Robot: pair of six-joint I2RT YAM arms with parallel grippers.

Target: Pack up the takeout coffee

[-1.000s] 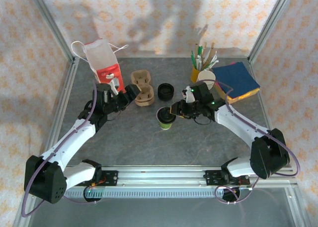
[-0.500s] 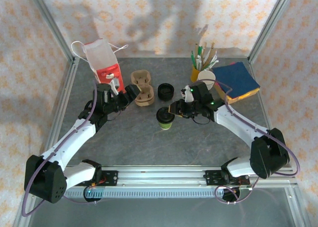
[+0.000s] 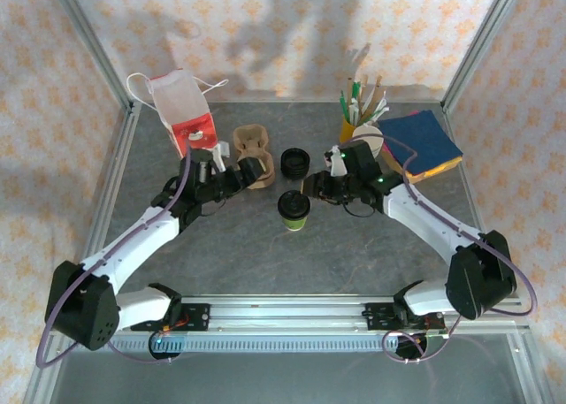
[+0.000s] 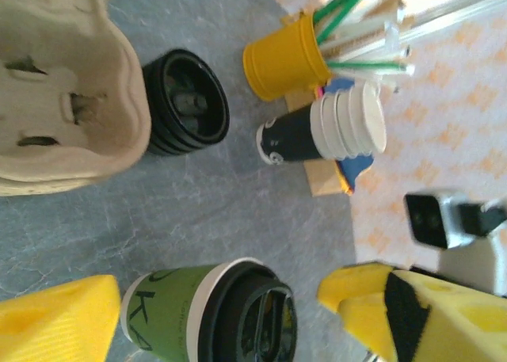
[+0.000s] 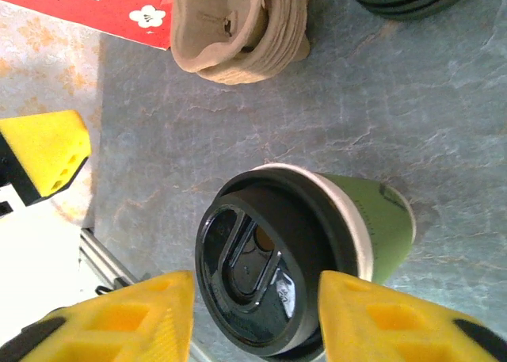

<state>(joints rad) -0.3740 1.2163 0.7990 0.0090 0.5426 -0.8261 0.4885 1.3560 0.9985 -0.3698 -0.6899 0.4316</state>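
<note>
The biggest change on the grey table (image 3: 230,245) is in the arms. A second ago the right gripper (image 3: 311,188) sat round the top of the takeout coffee (image 3: 294,207). It has since drawn back toward its own side, and its jaws now stand apart. In the top view the cup stands upright and free just ahead of the tips, with its black lid on. From the right wrist the coffee (image 5: 269,267) lines up with the gap between the two yellow fingers (image 5: 135,318). That view does not show whether either pad grazes it.

The left gripper (image 3: 255,171) has swung inward over the same second. Its jaws are wide apart and empty, and it hangs at the near end of the pulp cup carriers (image 3: 251,148). From the left wrist the carriers lie ahead on the left jaw's side, and the coffee sits low between the jaws. The stack of black lids (image 4: 186,100) lies beyond the coffee. The red-and-white paper bag (image 3: 181,112) stands farther off, behind the left jaws.

The capping looks finished and the cup released. What probably remains is seating it in a carrier well, and the left arm seems placed for that. The capped cup could tip if it is nudged high.
</note>
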